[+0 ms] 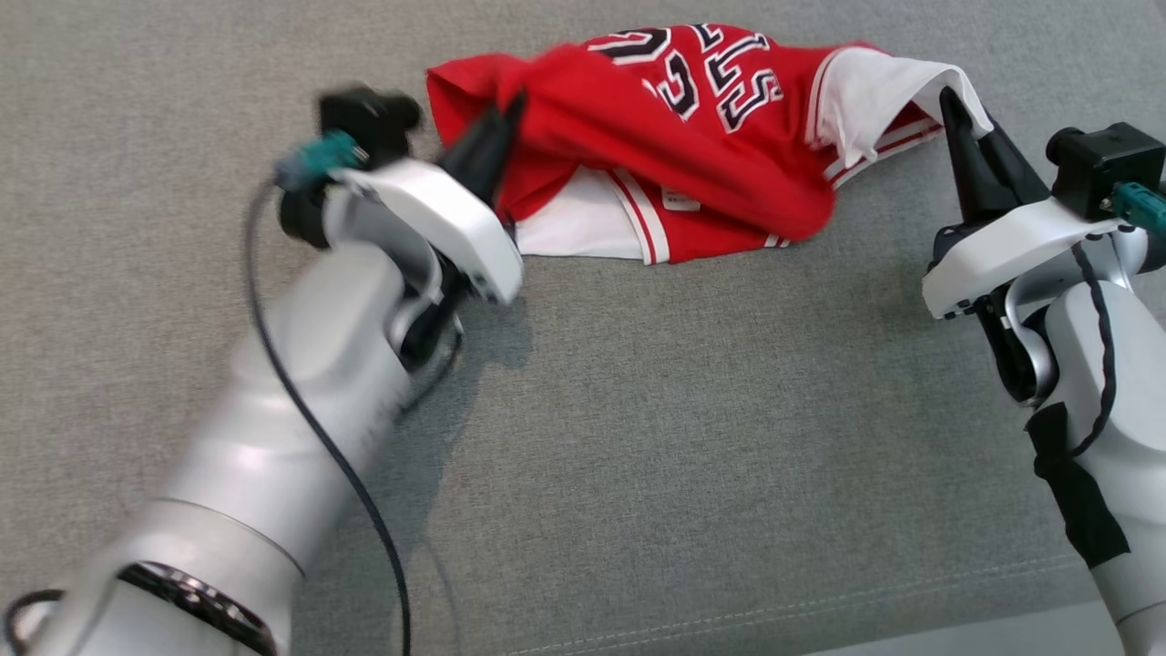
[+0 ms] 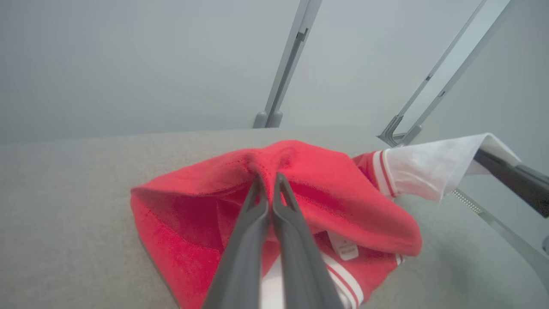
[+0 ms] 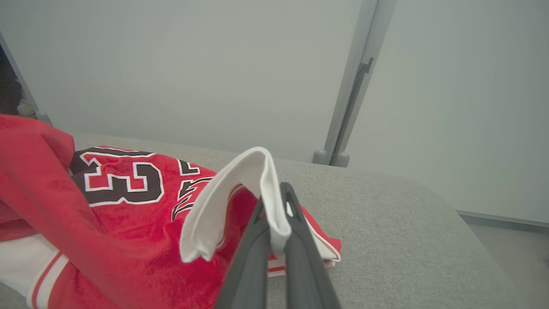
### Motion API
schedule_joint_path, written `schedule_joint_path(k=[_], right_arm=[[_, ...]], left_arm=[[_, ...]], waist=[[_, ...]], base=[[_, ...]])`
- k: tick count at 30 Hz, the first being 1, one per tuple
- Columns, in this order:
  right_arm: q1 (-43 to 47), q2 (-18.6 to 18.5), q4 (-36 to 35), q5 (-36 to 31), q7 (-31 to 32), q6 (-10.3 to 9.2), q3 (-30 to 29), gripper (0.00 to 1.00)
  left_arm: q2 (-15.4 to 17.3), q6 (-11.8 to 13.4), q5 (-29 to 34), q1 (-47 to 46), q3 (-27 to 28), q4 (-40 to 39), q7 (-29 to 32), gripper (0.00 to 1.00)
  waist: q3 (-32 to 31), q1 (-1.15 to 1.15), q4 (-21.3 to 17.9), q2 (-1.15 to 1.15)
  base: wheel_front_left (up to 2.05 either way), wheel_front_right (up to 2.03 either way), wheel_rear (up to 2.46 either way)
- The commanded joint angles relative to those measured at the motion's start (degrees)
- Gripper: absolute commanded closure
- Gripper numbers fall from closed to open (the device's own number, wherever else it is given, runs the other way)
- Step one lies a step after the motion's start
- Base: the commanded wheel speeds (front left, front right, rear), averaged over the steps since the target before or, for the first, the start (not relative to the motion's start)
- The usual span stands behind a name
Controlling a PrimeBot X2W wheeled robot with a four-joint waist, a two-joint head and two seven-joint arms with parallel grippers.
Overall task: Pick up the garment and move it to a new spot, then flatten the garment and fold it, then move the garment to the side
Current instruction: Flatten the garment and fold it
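The left arm (image 1: 273, 437) comes in from the lower left across the grey surface (image 1: 638, 410), its forearm angled up and to the right and a black cable (image 1: 310, 419) looped along it. It is blurred in the head view. The left gripper (image 1: 506, 118) points into the left end of the garment (image 1: 692, 137). In the left wrist view its fingers (image 2: 269, 180) lie pressed together, and the red cloth (image 2: 343, 180) is bunched and pulled up into a ridge at their tips, so the pincer is clamped on it.

The garment is a red jersey with white trim and black-and-white numbers. It lies crumpled near the far edge of the surface, between the two grippers. Its middle sags onto the surface while both ends are raised, and a small label (image 1: 680, 200) shows near the lower hem.

The right arm (image 1: 1093, 410) rises from the lower right, nearly upright, with its wrist bent inward. The right gripper (image 1: 952, 109) points up and to the left at the garment's right end. In the right wrist view its fingers (image 3: 274, 201) are together, nipping a fold of white cloth (image 3: 240, 184) that drapes over their tips, with the red body (image 3: 120, 223) trailing off to the left.
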Motion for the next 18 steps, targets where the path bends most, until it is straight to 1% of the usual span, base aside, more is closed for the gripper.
schedule_joint_path(k=[1, 3, 6, 10, 11, 15, 18], right_arm=[[-0.2, -0.8, -1.7, 0.6, -0.7, 0.0, 0.2, 1.0], [-1.1, -1.4, -1.7, 0.4, -0.7, 0.0, 0.4, 1.0], [-3.1, -2.1, -1.6, 0.5, -0.7, 0.0, 1.1, 1.0], [-6.0, -3.0, -1.3, 0.9, -0.7, 0.0, 1.6, 1.0], [-6.8, -3.4, -1.4, 1.5, -0.7, 0.0, 1.6, 1.0], [-6.6, -4.7, -1.1, 2.7, -0.8, 0.0, 2.1, 1.0], [-5.1, -6.3, -0.9, 4.4, -0.4, 0.0, 2.9, 1.0]], left_arm=[[2.4, -0.4, 0.2, -3.5, 3.2, -2.5, -0.7, 1.0], [4.7, -0.2, 1.1, -4.4, 7.8, -5.8, -0.7, 1.0], [8.0, -0.2, 3.0, -5.2, 10.1, -7.7, -0.7, 1.0], [12.0, -0.4, 1.7, -7.3, 9.6, -8.0, 1.1, 1.0], [14.3, -0.4, 0.0, -7.9, 9.0, -9.6, 3.0, 1.0], [19.2, -0.4, -4.0, -6.2, 6.4, -14.0, 8.9, 1.0], [22.5, -0.4, -7.2, -2.5, 4.3, -17.4, 12.8, 1.0]], waist=[[-0.9, 0.0, 0.8, 0.0], [-1.9, 0.0, 1.5, 0.0], [-3.6, 0.0, 2.8, 0.0], [-6.0, 0.0, 4.6, 0.0], [-7.0, 0.0, 5.7, 0.0], [-8.6, 0.0, 7.6, 0.0], [-9.4, 0.0, 9.0, 0.0]], base=[[0.0, 0.0, 0.0], [0.0, 0.0, 0.0], [0.0, 0.0, 0.0], [0.0, 0.0, 0.0], [0.0, 0.0, 0.0], [0.0, 0.0, 0.0], [0.0, 0.0, 0.0]])
